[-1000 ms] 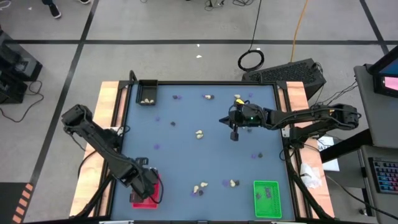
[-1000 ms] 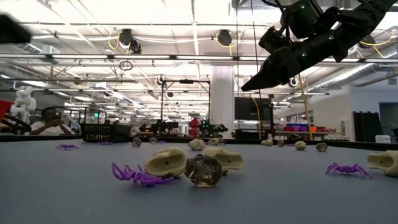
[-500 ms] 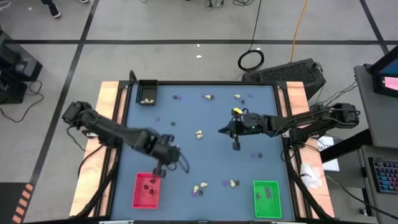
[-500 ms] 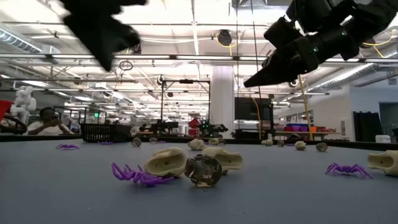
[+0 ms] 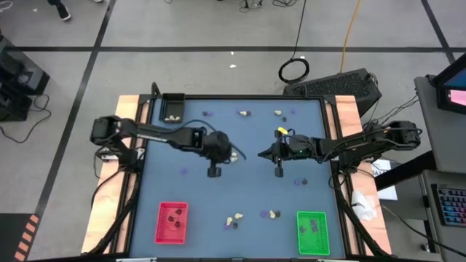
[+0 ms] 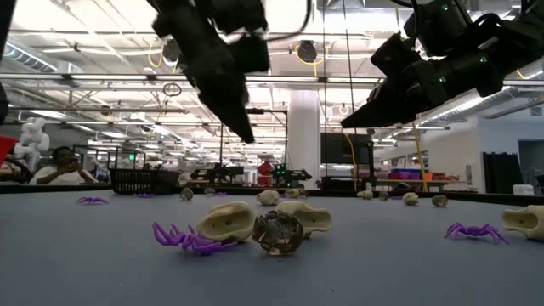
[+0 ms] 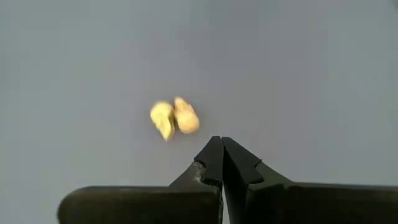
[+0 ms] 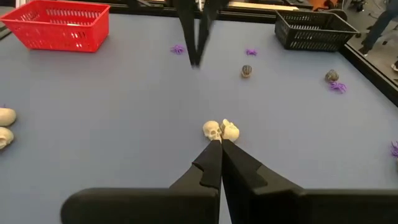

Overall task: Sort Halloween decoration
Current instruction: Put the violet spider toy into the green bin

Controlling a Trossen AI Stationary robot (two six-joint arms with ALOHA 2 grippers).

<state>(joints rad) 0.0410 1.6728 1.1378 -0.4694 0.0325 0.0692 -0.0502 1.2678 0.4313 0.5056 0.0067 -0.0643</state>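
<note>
Pair of cream-white skulls [image 5: 234, 156] lying mid-desk [image 5: 218, 211], unsorted. I hold the left end effector [image 5: 214, 172] just beside them, jaws closed and empty; the right end effector [image 5: 278, 173], likewise closed and empty, faces them from opposite.

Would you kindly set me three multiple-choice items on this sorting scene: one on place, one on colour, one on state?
1. In the high view, where does the black tray sit on the table?
A. far left corner
B. near right corner
C. centre

2. What colour is the near-left tray?
A. green
B. red
C. blue

3. How do the left gripper's jaws stand?
A. wide open
B. shut on a skull
C. shut, empty

Key: 1 A, it lies by the far left edge. 2 B, red mesh. 3 C, the left wrist view shows the tips meeting beside the cream skulls.
</note>
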